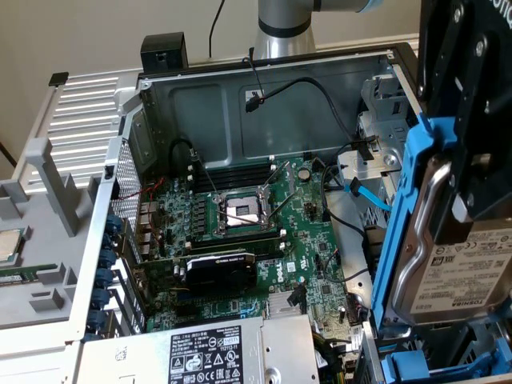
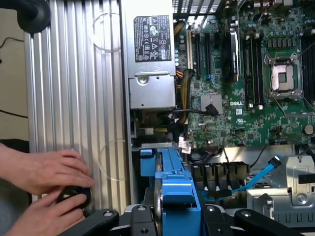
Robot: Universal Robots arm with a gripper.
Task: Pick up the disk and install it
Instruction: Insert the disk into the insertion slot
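Hand (image 1: 472, 192) around upright blue-framed disk (image 1: 464, 276) above open computer case (image 1: 200, 104).

Open grey metal tower case (image 1: 208, 104) lying on its side, lid off. Inside is a green Dell motherboard (image 1: 308, 240) with an empty square silver CPU socket (image 1: 242, 212) roughly in the middle and long black memory slots (image 1: 232, 174) just beside it. A black graphics card (image 1: 220, 272) sits between the socket and the big grey power-supply box with a black-and-white label (image 1: 212, 352). A thin bright blue data cable (image 1: 370, 196) runs near the silver drive cage (image 1: 376, 120) on the exterior view's right, and 1 black cable (image 1: 276, 88) dangles across the back wall. Over on the exterior view's left there's a ribbed grey metal panel (image 1: 88, 104), plus a small square silver processor chip (image 1: 6, 244) resting on a grey plastic tray (image 1: 48, 280).
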